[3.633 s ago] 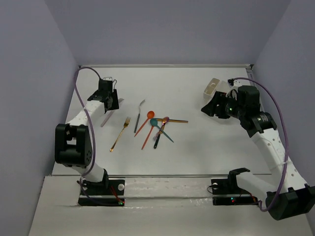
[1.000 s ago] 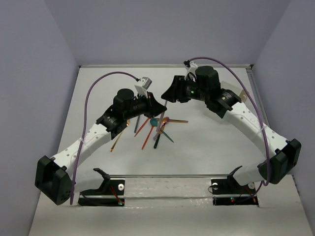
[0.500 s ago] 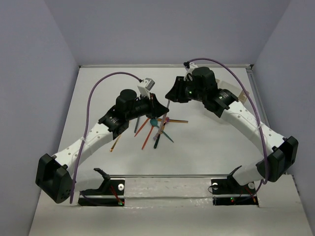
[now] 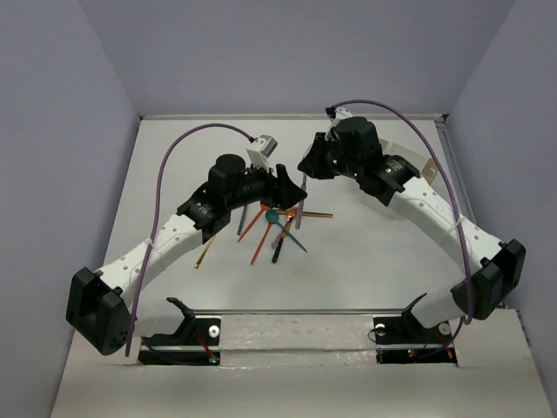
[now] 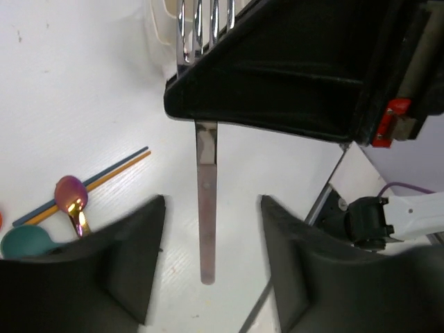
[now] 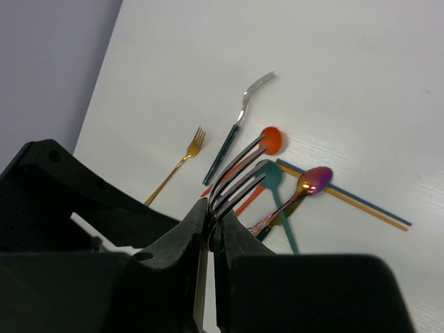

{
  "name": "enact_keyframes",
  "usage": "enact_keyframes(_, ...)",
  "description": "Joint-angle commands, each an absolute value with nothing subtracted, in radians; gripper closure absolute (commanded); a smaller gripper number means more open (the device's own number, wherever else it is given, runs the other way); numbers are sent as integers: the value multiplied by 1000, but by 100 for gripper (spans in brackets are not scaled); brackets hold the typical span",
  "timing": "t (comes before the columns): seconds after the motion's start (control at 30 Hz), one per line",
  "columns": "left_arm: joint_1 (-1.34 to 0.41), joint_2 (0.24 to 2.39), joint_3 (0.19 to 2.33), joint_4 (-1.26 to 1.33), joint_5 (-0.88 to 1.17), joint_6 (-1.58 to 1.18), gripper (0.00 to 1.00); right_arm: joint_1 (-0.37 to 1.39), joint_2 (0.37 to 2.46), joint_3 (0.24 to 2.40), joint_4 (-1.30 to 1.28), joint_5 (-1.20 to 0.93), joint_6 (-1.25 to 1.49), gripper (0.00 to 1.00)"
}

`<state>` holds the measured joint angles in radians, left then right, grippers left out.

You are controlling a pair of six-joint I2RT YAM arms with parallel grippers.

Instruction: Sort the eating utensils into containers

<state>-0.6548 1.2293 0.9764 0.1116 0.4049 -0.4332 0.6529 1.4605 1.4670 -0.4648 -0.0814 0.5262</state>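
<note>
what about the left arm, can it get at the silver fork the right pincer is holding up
Probably yes. The left pincer is open, and the silver fork hangs from the shut right pincer with its bare handle lined up with the gap between the left fingers.

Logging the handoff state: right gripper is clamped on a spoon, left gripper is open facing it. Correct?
One error: it is a fork, not a spoon. The right wrist view shows the right gripper clamped on a fork, its tines sticking out past the fingers. The rest holds: the left gripper is open, facing the fork's handle.
</note>
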Motion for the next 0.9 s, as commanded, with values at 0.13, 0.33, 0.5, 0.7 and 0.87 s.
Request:
enact_keyframes(0.13,-661,1152,1022,69,380,-379,4,592,1492,1676,-491,201,411,93)
enact_keyframes(0.33,-661,1031,931,22,324,-403,1,428,1493,1687,-420,265,385,93)
enact_keyframes(0.5,-661,908,812,2,244,-472,1,290,1535,1693,-324,344,310,93)
enact_keyframes(0.7,-661,779,701,-80,184,-508,1,186,1656,1792,-262,367,230,93)
enact_keyframes(0.87,-661,686,614,-138,121,-546,1,141,1752,1881,-238,377,175,93)
